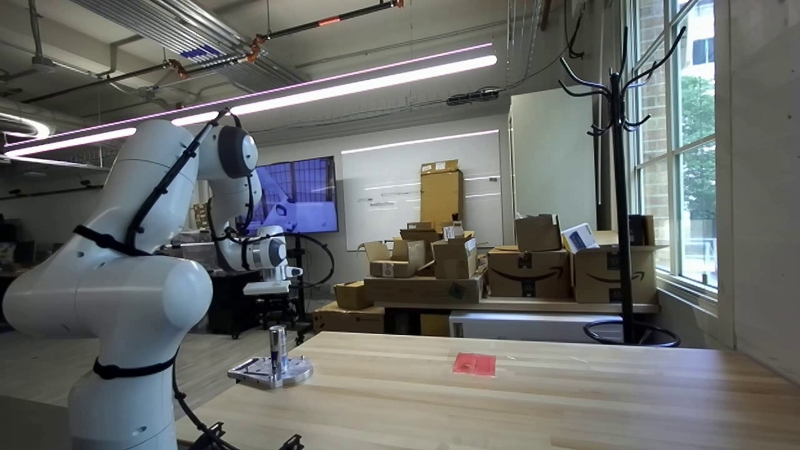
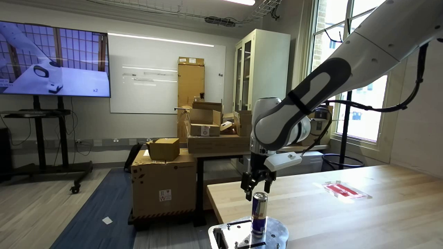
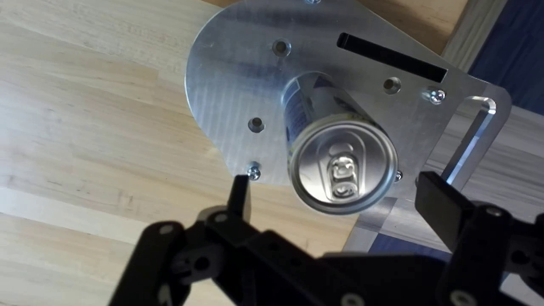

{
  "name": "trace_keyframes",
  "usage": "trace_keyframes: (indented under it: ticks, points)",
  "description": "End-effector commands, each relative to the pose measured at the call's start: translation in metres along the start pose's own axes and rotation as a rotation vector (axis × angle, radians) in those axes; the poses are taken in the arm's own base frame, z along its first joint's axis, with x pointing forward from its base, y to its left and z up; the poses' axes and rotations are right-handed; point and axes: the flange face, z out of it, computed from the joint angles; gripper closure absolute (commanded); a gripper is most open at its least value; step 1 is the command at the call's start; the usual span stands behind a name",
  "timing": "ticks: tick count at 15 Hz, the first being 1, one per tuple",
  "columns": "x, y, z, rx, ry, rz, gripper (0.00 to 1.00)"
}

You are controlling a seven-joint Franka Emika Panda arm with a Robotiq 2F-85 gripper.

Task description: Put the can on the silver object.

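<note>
The can (image 2: 259,216) is slim, dark blue and silver, and stands upright on the silver object (image 2: 279,230). The silver object is a flat metal plate with holes, screws and dark slots. Both also show in an exterior view, the can (image 1: 278,350) on the plate (image 1: 300,369). In the wrist view the silver lid of the can (image 3: 314,165) faces the camera, over the plate (image 3: 229,85). My gripper (image 3: 335,177) is open. Its fingertips lie to either side of the lid in that view, apart from it. In an exterior view the gripper (image 2: 258,189) is just above the can top.
The plate lies at the edge of the wooden table (image 1: 400,406), partly past it, with floor below. A flat red piece (image 1: 474,364) lies farther along the table, also seen in an exterior view (image 2: 341,190). Cardboard boxes (image 2: 164,183) and a black coat stand (image 1: 622,219) stand behind.
</note>
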Motion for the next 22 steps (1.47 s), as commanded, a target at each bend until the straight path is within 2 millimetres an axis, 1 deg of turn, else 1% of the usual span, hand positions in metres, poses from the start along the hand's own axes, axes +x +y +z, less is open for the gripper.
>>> trace_keyframes:
  ticks: [1, 4, 5, 7, 10, 12, 15, 18, 20, 22]
  points:
    - [-0.007, 0.010, -0.049, -0.014, 0.014, 0.046, 0.00]
    - [-0.016, 0.029, -0.085, -0.026, 0.031, 0.098, 0.00]
    - [-0.020, 0.040, -0.095, -0.027, 0.031, 0.121, 0.00]
    - [-0.032, 0.065, -0.110, -0.025, 0.027, 0.175, 0.00]
    - [-0.057, 0.110, -0.117, -0.006, 0.012, 0.272, 0.00]
    - [-0.081, 0.142, -0.113, 0.011, 0.004, 0.342, 0.00]
    - [-0.115, 0.177, -0.110, 0.036, -0.003, 0.430, 0.00]
    - [-0.142, 0.194, -0.117, 0.049, 0.007, 0.476, 0.00]
    - [-0.154, 0.199, -0.124, 0.050, 0.014, 0.492, 0.00]
    - [-0.162, 0.201, -0.131, 0.050, 0.021, 0.495, 0.00]
